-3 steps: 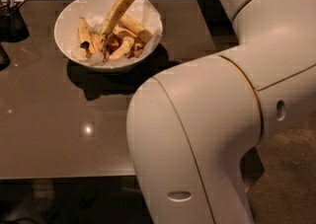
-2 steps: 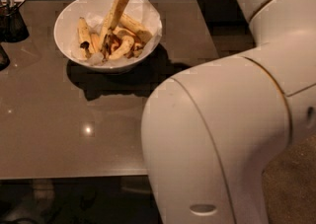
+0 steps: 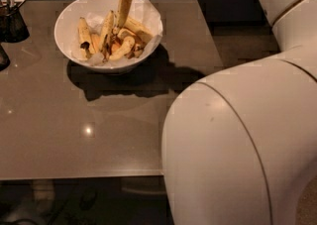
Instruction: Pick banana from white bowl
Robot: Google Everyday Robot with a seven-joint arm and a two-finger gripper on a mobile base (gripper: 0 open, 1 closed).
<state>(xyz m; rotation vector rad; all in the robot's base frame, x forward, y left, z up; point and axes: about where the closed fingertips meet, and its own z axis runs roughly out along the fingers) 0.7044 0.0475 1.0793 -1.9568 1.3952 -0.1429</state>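
The white bowl [image 3: 67,26], lined with crinkled white paper, stands at the far left of the brown table. Several pale yellow bananas and pieces with dark tips lie in it. A whole banana [image 3: 106,29] lies near the bowl's middle, pointing away from me. A long banana held in my gripper [image 3: 120,22] comes down steeply from the top edge of the view into the bowl. Its tip is among the fruit; the gripper is well above the bowl. The held banana is lifted a little.
A dark wire-mesh cup [image 3: 12,21] stands at the table's far left, with another dark object [image 3: 2,58] at the left edge. My white arm's bulk [image 3: 237,144] fills the right and lower right, covering the table's right front corner. The table's front edge [image 3: 79,175] runs along the bottom.
My arm's white bulk has shifted to the right in the view. The held banana stands a little steeper in the bowl. The bowl and the other bananas have not moved.
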